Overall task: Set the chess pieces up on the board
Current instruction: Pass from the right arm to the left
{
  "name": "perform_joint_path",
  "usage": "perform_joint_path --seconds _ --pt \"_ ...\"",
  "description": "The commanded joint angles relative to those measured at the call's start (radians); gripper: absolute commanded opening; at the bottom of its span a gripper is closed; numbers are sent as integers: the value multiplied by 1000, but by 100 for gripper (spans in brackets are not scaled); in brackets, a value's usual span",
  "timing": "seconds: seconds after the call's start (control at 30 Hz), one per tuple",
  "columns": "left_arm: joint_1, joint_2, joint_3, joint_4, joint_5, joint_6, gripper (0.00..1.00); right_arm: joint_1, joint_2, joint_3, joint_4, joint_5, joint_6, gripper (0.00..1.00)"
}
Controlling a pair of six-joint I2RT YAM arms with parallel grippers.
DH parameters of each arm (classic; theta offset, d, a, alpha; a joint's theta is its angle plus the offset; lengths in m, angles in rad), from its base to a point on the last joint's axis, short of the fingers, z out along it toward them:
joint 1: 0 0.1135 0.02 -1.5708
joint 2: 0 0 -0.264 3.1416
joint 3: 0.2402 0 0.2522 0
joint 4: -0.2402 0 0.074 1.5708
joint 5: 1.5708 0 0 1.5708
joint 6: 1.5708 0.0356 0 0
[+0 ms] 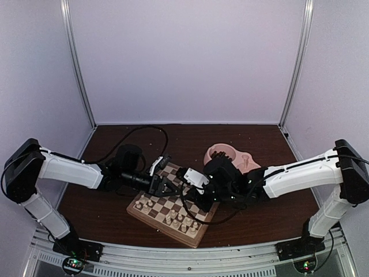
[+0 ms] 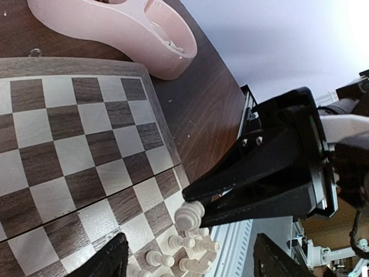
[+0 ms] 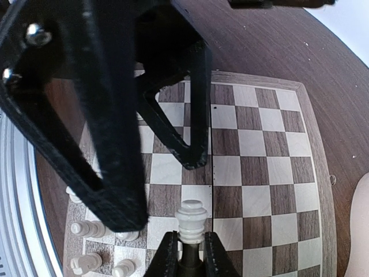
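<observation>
A: Right fingers (image 3: 166, 257) clamped on one cream piece (image 3: 191, 221), upright over the board (image 3: 253, 144), near its edge squares.
B: Left fingers (image 2: 109, 262) spread wide, holding nothing, above the other pieces (image 2: 184, 242).

arms (image 1: 69, 169): 2, white shells, black joints | right claw (image 2: 195, 211): black, triangular | cables (image 1: 153, 131): black

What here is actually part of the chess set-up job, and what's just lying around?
Part of the job:
- board
- cream chess pieces standing along its near edge
- one more cream piece, pinched in the right gripper
- left gripper, open over the board
- pink bowl beside the board

Just lying about:
- loose black cable
</observation>
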Motion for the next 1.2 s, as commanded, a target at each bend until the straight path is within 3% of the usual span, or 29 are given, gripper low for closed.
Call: perform_joint_path --seconds 0.0,0.23,0.6,0.8,1.0,1.17 --pt "-1 47 12 156 76 -86 73 38 -23 2 16 61 -51 6" --pt "-1 111 17 246 131 -150 57 66 -12 11 12 96 -68 5" --pt "-2 146 17 300 166 -201 47 76 -13 11 18 142 -74 4" --pt "-7 167 29 301 176 -208 49 75 -22 1 34 160 -71 4" --pt "-17 178 43 290 186 -202 42 75 -16 3 33 163 -71 4" --pt "-19 178 45 288 189 -195 26 75 -15 4 33 170 -71 4"
